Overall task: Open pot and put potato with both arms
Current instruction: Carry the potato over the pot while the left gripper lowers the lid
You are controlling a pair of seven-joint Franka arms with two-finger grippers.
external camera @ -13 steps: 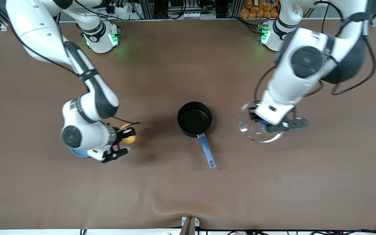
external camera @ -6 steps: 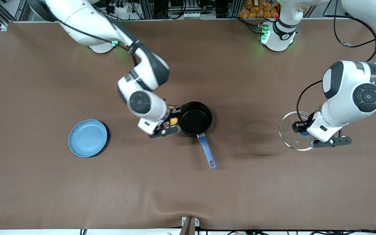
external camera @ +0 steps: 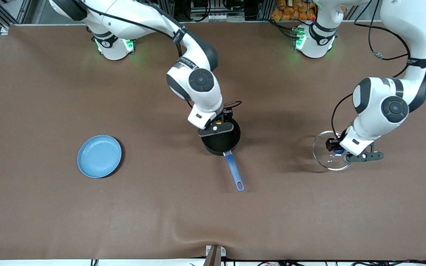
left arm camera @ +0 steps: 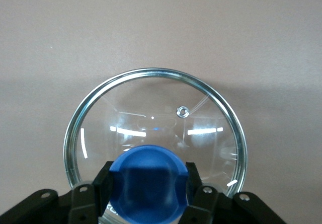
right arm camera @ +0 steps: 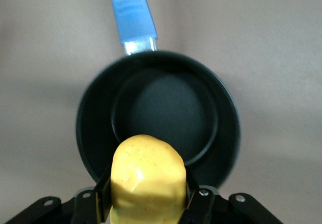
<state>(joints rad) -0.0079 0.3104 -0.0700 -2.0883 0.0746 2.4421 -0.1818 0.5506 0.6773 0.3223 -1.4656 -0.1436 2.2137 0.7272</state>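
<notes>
Front view, going from the right arm's end: right gripper (external camera: 218, 123) over pot (external camera: 221, 139) rim at 12 o'clock, fingers clamped on potato (right arm camera: 146, 181), mouth directly beneath. Left gripper (external camera: 337, 149) fingers clamped on lid (left arm camera: 156, 133) knob.

Both arms have glossy white shells with black joint bands and round dark grey caps. Thin black cables run along them. Green lights glow at the bases. Each tool is black, with small silver screws.
</notes>
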